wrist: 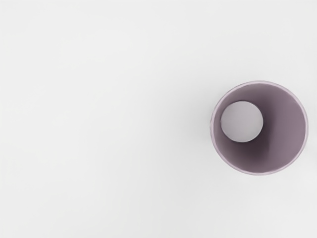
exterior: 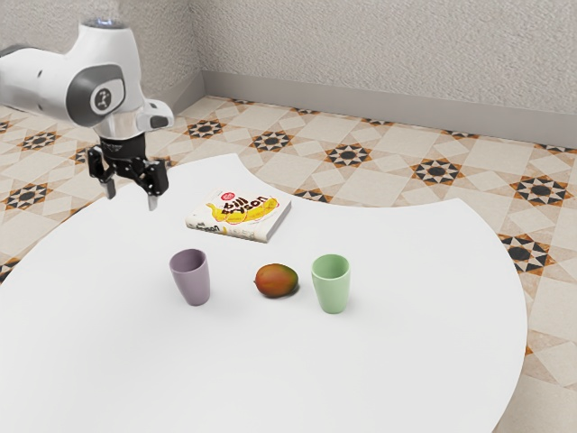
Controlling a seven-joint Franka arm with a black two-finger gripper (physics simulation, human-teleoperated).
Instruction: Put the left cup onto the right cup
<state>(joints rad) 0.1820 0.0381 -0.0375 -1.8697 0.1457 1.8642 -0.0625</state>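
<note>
1. One arm enters from the exterior view's upper left. Its gripper hangs above the far-left part of the white table, pointing down. Note that the two black fingers stand wide apart with nothing between them: the hand holds nothing.
2. Moving toward the exterior view's right, you reach the purple cup, the left cup of the task. It stands upright on the table, mouth up, nearer the camera than the gripper and well apart from it.
3. In the wrist view you look down into this purple cup. Its round rim, inner wall and pale bottom are visible, and it is empty. Bare table surrounds it.
4. Next comes a book, lying flat on the table behind the row of cups. Its cover is white and yellow with a banana printed on it.
5. A red-green mango lies between the two cups, just beside the right one without touching it.
6. The green cup, the right cup of the task, stands upright, mouth up, at the row's right end. The purple cup is not on it.
</note>
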